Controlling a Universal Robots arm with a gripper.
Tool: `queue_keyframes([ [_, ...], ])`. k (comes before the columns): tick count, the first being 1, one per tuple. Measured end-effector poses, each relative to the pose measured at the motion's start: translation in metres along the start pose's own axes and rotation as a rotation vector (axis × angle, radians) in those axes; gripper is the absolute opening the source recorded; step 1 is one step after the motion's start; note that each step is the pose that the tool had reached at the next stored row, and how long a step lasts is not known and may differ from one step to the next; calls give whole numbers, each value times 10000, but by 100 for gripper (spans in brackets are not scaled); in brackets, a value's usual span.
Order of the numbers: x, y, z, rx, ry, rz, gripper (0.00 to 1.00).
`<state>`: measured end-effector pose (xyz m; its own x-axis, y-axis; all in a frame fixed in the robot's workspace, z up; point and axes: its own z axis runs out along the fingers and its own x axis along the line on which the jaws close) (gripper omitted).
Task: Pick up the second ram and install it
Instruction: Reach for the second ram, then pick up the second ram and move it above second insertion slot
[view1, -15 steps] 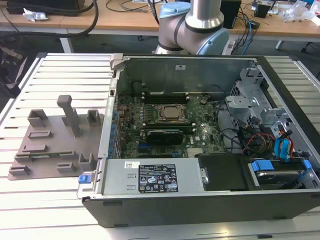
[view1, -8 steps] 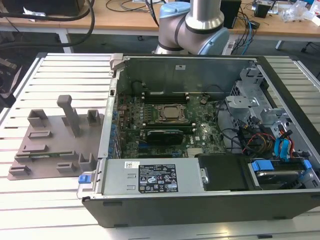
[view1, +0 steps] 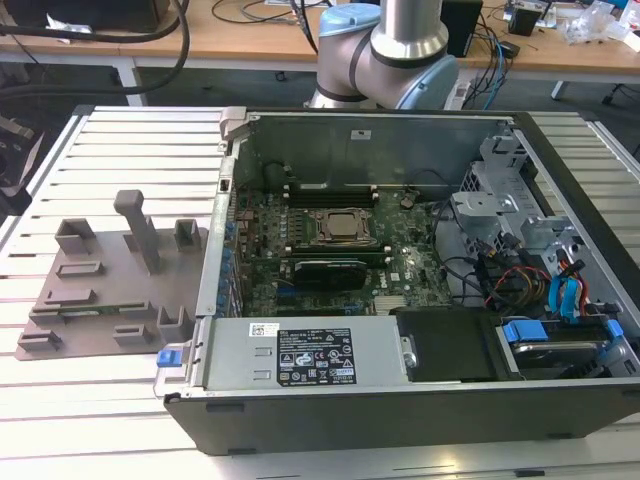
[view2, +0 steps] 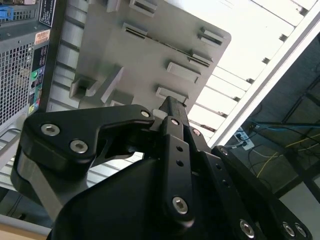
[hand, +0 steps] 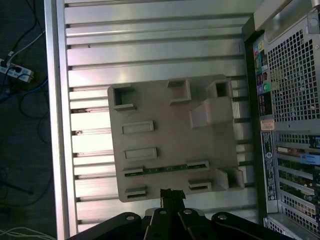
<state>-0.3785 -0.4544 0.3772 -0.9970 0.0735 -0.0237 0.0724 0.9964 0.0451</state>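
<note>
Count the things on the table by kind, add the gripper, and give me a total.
Tray: 1
Ram stick, lying in the tray: 1
Computer: 1
Gripper: 1
Total: 4

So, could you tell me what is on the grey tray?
A thin green ram stick spans two raised holders on the tray; its ends are hidden inside them.
</note>
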Motion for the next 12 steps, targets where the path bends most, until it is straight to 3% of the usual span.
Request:
queue_keyframes([
  [4,0,-1,1,-1,2,-57,10],
  [8,0,-1,1,-38,73,-1610,10],
  [12,0,-2,1,-59,110,-2450,10],
])
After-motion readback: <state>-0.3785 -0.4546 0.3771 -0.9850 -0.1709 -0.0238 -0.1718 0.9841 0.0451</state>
